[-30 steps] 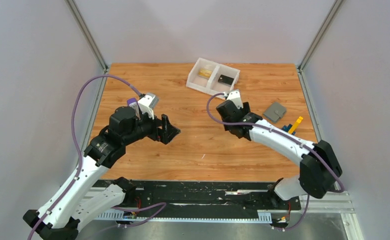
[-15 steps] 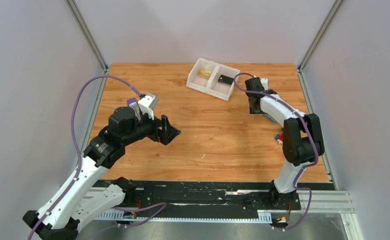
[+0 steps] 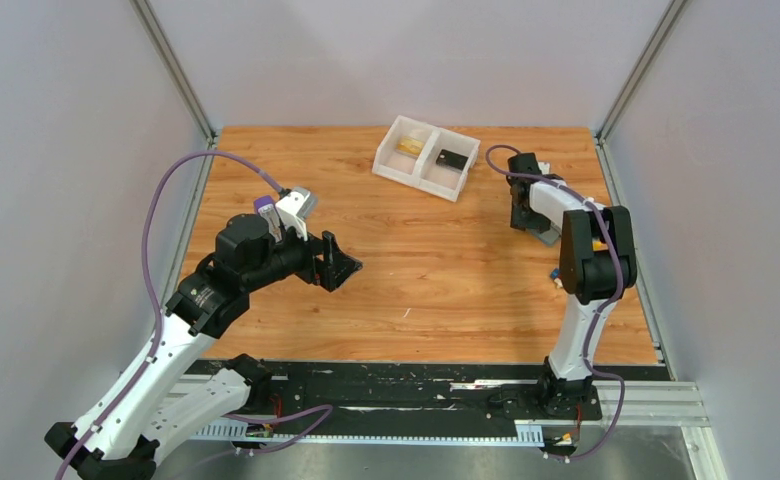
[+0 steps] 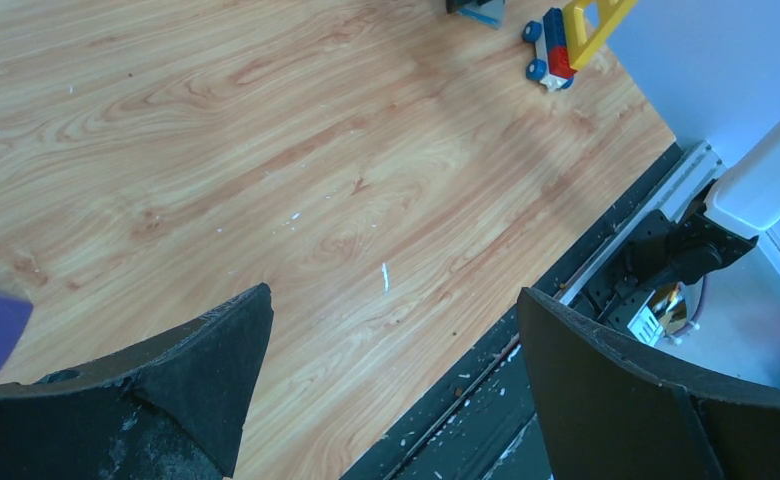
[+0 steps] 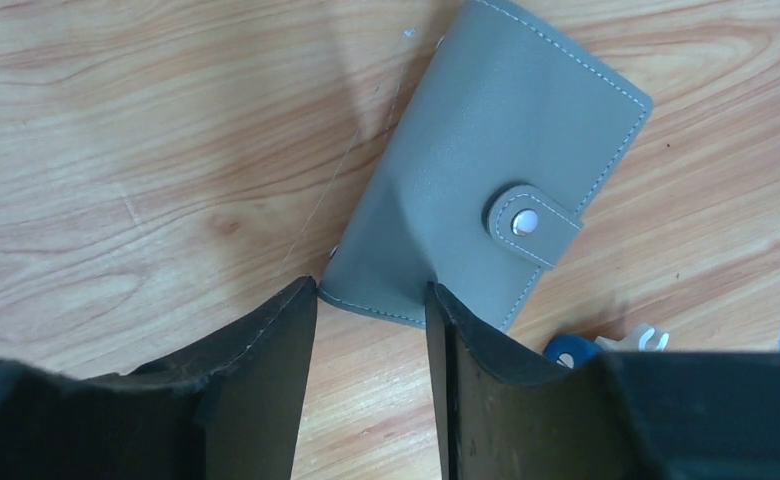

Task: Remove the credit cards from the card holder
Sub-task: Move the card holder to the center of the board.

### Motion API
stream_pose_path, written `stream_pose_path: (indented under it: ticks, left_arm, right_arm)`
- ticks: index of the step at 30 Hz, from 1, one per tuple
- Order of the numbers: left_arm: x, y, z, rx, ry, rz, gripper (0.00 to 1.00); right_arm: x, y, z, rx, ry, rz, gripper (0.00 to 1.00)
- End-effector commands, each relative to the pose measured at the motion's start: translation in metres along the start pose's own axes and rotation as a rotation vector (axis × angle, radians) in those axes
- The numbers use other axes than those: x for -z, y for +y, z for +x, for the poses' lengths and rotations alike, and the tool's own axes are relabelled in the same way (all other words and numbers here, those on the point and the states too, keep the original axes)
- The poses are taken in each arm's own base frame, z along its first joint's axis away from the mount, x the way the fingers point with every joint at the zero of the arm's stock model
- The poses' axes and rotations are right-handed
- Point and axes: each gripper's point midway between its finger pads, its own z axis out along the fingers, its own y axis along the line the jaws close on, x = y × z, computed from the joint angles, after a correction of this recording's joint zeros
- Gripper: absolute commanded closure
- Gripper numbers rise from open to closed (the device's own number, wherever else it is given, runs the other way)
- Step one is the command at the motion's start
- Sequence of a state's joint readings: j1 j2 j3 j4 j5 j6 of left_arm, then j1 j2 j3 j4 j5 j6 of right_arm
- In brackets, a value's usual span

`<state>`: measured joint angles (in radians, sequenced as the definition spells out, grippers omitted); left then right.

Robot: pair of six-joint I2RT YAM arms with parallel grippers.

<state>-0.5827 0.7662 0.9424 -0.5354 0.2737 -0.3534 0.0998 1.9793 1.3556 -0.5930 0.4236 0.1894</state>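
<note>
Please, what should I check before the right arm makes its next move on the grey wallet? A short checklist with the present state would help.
1. Card holder's near edge lies between the right gripper's fingers: ok.
2. Firm grip on the card holder: not yet, the gripper is still closing.
3. Snap strap undone: not ok, it looks fastened.
4. Left gripper open, holding nothing: ok.
5. Toy car clear of the right gripper: cannot tell.
</note>
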Motion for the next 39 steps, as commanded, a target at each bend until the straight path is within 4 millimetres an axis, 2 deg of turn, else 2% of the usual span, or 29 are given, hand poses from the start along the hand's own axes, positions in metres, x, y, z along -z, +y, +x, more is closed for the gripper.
stream_pose_path:
  ticks: [1,8,10,15,18,25,29,32,39]
  left_arm:
    - [0.003,-0.005,-0.011,-0.022,-0.045,0.022,0.00]
    - [0.003,-0.005,-0.011,-0.023,-0.048,0.016,0.00]
    - [0.003,-0.004,-0.011,-0.021,-0.049,0.014,0.00]
    - [0.003,-0.004,-0.010,-0.018,-0.046,0.015,0.00]
    - [0.003,-0.004,-0.011,-0.020,-0.048,0.015,0.00]
    - [0.002,-0.003,-0.012,-0.019,-0.050,0.008,0.00]
    - [0.003,-0.001,-0.012,-0.020,-0.052,-0.002,0.00]
    - [0.002,0.000,-0.012,-0.022,-0.052,-0.011,0.00]
    - [0.004,0.012,-0.013,-0.022,-0.056,-0.077,0.00]
  right_arm:
    - [-0.016,0.005,0.015,-0.023,0.054,-0.027,0.60]
    - [-0.005,0.004,0.016,-0.025,0.035,-0.055,0.88]
    - [-0.002,0.005,0.017,-0.019,0.035,-0.073,0.99]
    - [0.007,0.013,0.027,-0.024,0.049,-0.135,1.00]
    - [0.020,0.022,0.028,-0.046,0.042,-0.202,1.00]
    - [0.061,0.063,0.041,-0.067,0.041,-0.387,1.00]
    - [0.090,0.096,0.065,-0.020,0.052,-0.470,1.00]
    - [0.112,0.123,0.090,0.024,0.068,-0.522,1.00]
    - [0.186,0.200,0.178,0.189,0.148,-0.691,1.00]
